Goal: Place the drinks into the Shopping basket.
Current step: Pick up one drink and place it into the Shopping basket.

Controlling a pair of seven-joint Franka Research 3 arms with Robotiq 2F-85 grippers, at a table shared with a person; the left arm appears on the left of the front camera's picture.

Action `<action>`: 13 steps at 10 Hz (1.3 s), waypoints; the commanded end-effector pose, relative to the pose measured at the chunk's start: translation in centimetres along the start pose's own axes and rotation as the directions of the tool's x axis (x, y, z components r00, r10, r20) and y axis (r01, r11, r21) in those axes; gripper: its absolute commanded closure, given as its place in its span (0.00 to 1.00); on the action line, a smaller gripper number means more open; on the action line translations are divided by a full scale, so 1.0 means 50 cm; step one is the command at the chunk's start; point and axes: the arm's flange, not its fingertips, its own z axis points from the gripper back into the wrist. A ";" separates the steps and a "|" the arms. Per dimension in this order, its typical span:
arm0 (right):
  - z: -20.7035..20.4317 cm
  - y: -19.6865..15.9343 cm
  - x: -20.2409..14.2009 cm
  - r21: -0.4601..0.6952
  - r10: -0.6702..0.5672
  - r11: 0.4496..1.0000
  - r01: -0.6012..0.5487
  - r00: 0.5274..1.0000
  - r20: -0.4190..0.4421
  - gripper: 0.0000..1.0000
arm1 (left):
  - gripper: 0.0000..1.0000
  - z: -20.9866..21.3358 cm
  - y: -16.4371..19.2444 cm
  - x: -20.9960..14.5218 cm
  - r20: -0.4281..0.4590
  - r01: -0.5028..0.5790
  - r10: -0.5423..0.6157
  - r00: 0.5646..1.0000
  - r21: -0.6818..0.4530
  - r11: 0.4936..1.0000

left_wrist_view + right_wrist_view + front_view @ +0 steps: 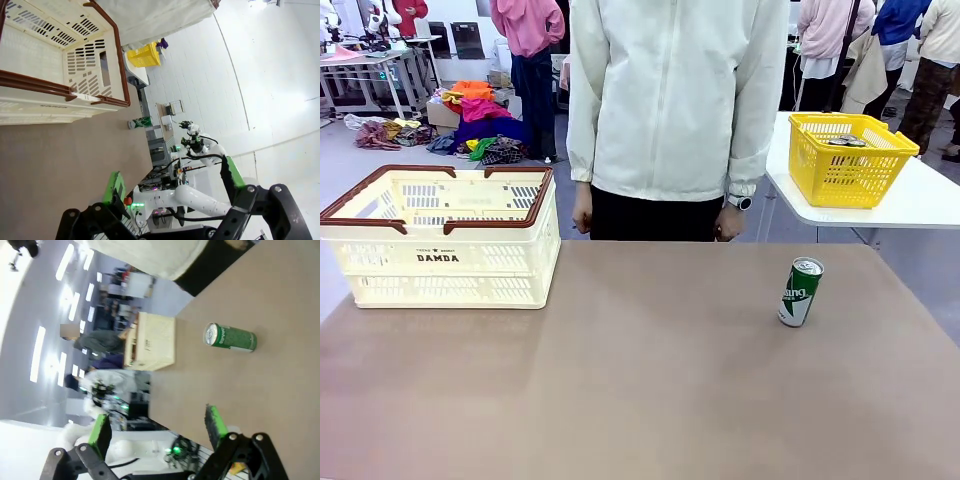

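Right gripper (157, 427): my jaws spread, empty | green can (800, 292): upright, right-centre of front frame, nearer this arm | left gripper (172, 181): spread too | Shopping basket (380, 270): far left.

Robot lab, cluttered workbench (370, 58), heaped clothes (480, 122)

drink can (800, 292): green, white lettering, silver top | Shopping basket (380, 262): cream-white lattice, dark brown rim and handles, dark "DAMDA" print | tabletop (620, 380): plain dull brown | small basket (845, 175): all yellow lattice | person's jacket (675, 90): off-white
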 end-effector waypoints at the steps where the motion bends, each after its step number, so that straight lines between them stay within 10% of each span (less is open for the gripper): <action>1: -0.135 0.119 0.061 -0.253 0.067 0.963 -0.097 0.990 -0.124 0.00 | 0.00 0.002 -0.007 -0.001 0.000 -0.016 0.016 1.000 -0.015 1.000; 6: -0.529 0.251 0.069 -0.601 0.177 0.619 -0.506 0.835 -0.521 0.00 | 0.00 0.002 -0.007 -0.001 0.000 -0.016 0.016 1.000 -0.015 1.000; 7: -0.555 0.248 0.060 -0.674 0.181 0.522 -0.522 0.841 -0.511 0.00 | 0.00 0.002 -0.007 -0.001 0.000 -0.016 0.016 1.000 -0.015 1.000; 9: -0.491 0.276 0.038 -0.630 0.244 0.574 -0.523 0.843 -0.479 0.00 | 0.00 0.002 -0.007 -0.001 0.000 -0.016 0.016 1.000 -0.015 1.000; 13: -0.579 0.209 0.087 -0.807 0.058 0.427 -0.407 0.903 -0.425 0.00 | 0.00 0.002 -0.007 -0.001 0.000 -0.016 0.016 1.000 -0.015 1.000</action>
